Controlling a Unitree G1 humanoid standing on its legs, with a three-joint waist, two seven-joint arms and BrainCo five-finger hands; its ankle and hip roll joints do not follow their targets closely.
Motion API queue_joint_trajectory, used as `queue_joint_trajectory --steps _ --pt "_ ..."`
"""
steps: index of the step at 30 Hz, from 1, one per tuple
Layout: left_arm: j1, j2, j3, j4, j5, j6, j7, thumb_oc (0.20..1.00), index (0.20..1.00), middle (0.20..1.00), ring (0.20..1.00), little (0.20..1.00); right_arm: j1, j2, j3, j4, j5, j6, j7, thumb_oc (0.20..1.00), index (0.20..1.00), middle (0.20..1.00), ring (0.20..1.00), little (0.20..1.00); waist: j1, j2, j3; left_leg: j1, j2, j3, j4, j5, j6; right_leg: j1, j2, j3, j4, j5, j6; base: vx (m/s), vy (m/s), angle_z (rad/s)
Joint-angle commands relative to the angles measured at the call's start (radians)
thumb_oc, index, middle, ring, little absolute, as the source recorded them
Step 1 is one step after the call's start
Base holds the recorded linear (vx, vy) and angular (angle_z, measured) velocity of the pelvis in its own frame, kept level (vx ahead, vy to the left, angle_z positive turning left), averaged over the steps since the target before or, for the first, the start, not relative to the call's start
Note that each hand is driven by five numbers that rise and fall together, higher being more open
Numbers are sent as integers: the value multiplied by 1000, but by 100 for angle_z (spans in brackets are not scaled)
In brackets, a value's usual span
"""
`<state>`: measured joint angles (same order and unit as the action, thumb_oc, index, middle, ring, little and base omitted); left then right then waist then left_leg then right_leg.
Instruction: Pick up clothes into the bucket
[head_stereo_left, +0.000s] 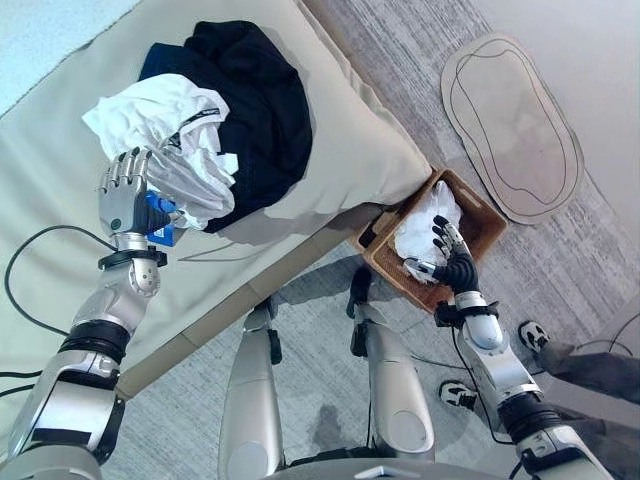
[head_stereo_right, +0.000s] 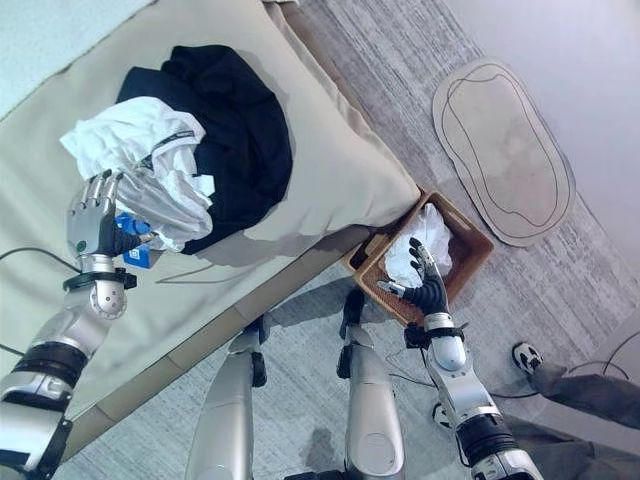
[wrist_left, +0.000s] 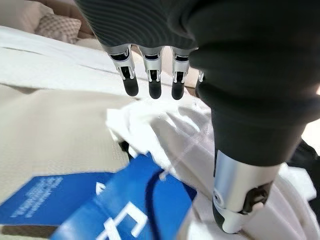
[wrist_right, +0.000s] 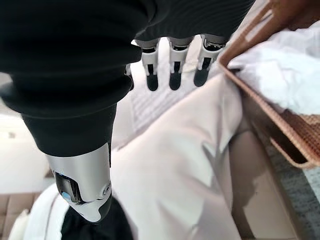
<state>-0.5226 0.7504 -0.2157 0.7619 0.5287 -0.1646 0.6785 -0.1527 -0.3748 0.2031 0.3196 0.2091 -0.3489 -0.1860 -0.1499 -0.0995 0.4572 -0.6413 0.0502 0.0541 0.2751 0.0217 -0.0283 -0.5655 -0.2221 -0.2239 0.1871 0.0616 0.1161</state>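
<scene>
Clothes (head_stereo_left: 215, 120) heaped on the bed (head_stereo_left: 60, 180); one white piece in the basket (head_stereo_left: 478, 222).
Left hand (head_stereo_left: 125, 190) spread by the white shirt (head_stereo_left: 160, 125); right hand (head_stereo_left: 452, 262) spread over the basket.

The bed (head_stereo_left: 60, 160) has a plain beige cover, and on it lie a black garment (head_stereo_left: 265, 110) and a white garment (head_stereo_left: 165, 125) that has a thin black strip with white print and a bright blue tag (head_stereo_left: 160, 215) with white marks. The basket (head_stereo_left: 485, 215) is brown and woven, with a white cloth (head_stereo_left: 425, 225) inside, and it stands on a grey striped floor (head_stereo_left: 400, 50) near a tan mat (head_stereo_left: 510, 125) with thin dark curvy lines. The left hand (head_stereo_left: 122, 190) and the right hand (head_stereo_left: 450, 262) both have silver fingers with dark tips and dark ribbed covers.
</scene>
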Motion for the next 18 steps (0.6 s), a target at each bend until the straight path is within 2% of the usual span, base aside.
queue_joint_trajectory --steps 1,7,10,11,12,13,18 --pt "1 32 18 -6 15 -46 33 1000 1000 1000 1000 1000 59 -58 -31 -85 -2 -58 1 1000 1000 1000 1000 1000 -1 0 -45 -41 7 -6 85 -56 6 9 -47 37 5 35 65 -4 27 -6" --pt "-24 28 -41 38 37 -54 27 1000 1000 1000 1000 1000 78 -66 -36 -87 5 -67 12 1000 1000 1000 1000 1000 -18 11 -60 -52 4 3 86 -60 7 -16 -47 53 4 39 68 -2 20 -13" --pt "-34 21 -67 84 51 -34 -5 1000 1000 1000 1000 1000 83 -68 -44 -80 -4 -64 14 1000 1000 1000 1000 1000 -26 18 -64 -51 5 6 90 -65 10 -19 -48 57 10 36 70 2 5 -2" --pt "-37 14 -69 101 48 -17 -25 667 667 667 667 667 83 -69 -47 -79 -7 -61 14 1000 1000 1000 1000 1000 -27 19 -65 -52 5 7 93 -67 10 -19 -48 59 11 37 70 -1 5 -3" --pt "-39 9 -68 109 50 -10 -40 576 576 576 576 576 86 -68 -51 -80 -9 -57 15 1000 1000 1000 1000 1000 -29 20 -66 -51 5 8 94 -67 10 -21 -47 61 13 36 70 -4 11 -4" --pt "-52 4 -67 137 50 1 -56 200 200 200 200 200 86 -69 -56 -76 -13 -50 17 1000 1000 1000 1000 1000 -33 21 -69 -52 7 9 96 -69 11 -26 -47 64 16 36 70 0 0 0" --pt "-49 -2 -54 146 32 -8 -69 200 200 200 200 200 86 -65 -61 -69 -5 -47 23 1000 1000 1000 1000 1000 -36 23 -75 -52 8 10 94 -69 11 -27 -47 65 15 37 69 0 0 0"
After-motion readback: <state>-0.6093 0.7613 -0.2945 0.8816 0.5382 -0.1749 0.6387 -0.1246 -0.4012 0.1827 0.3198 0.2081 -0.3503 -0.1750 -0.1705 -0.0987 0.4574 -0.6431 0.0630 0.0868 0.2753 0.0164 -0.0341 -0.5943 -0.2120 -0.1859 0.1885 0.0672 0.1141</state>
